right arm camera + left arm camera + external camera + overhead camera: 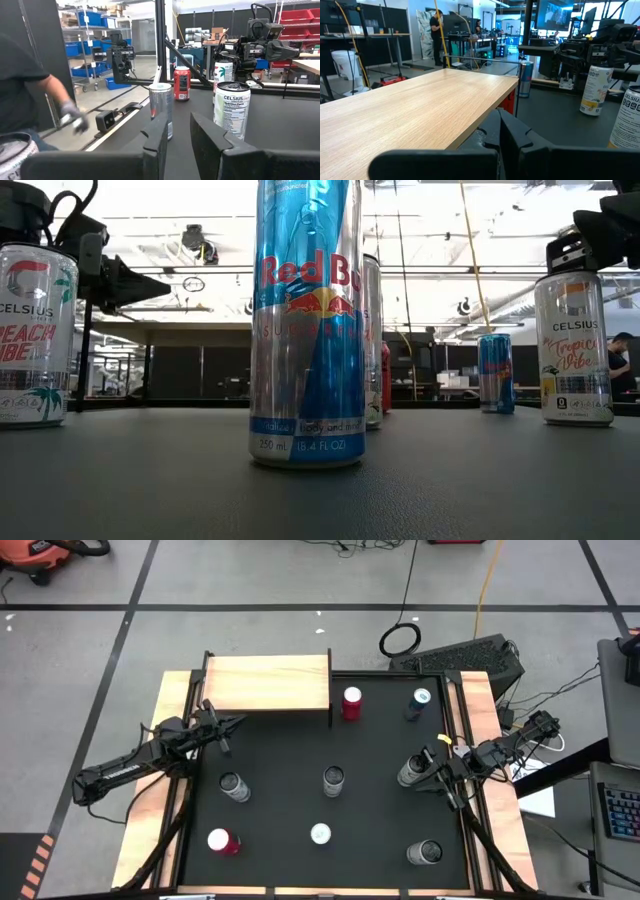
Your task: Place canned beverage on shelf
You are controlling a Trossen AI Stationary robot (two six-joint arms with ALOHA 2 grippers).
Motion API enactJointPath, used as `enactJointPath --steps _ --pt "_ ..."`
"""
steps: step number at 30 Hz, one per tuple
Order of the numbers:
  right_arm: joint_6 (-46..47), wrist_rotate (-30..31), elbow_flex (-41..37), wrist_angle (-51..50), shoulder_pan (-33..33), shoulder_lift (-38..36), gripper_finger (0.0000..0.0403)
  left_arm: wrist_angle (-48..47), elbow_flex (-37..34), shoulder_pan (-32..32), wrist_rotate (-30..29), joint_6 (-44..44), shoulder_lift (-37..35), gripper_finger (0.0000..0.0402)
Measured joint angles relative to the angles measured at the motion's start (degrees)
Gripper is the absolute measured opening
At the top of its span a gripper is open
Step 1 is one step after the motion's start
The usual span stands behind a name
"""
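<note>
The shelf (268, 683), a light wooden top on thin dark legs, stands at the table's far left with nothing on it; it also shows in the left wrist view (420, 110). My left gripper (236, 722) is shut and empty, just near of the shelf's front edge (501, 132). My right gripper (428, 764) is open and empty at the table's right side, next to a white Celsius can (410, 772); nothing is between its fingers (178, 131). A silver can (161, 107) and a Celsius can (231, 107) stand upright ahead of it.
Several more cans stand upright on the black mat: a red can (351, 703), a blue can (418, 705), a centre can (333, 780), a Peach Vibe can (232, 787), a red one (220, 840), a Red Bull (320, 833) and one near right (425, 852). A person's gloved hand (72, 117) shows beyond the table's edge.
</note>
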Motion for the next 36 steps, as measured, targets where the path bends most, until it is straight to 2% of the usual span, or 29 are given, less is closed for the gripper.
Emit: enactJointPath --steps 6,12,19,36 --pt "-8.57 0.08 1.09 3.22 -0.01 0.01 0.0068 0.00 0.00 -0.01 -0.01 0.00 0.01 0.0000" --pt "-4.95 -0.10 2.05 4.15 -0.01 -0.03 0.0068 0.00 0.00 -0.01 0.00 0.00 0.00 0.0000" --pt "-8.25 -0.18 2.11 4.23 -0.01 -0.03 0.0068 0.01 -0.02 -0.02 0.00 0.00 0.00 0.0000" --pt "-8.46 -0.21 2.29 4.35 -0.01 -0.05 0.0068 1.05 0.00 -0.02 -1.56 -0.35 0.00 0.0000"
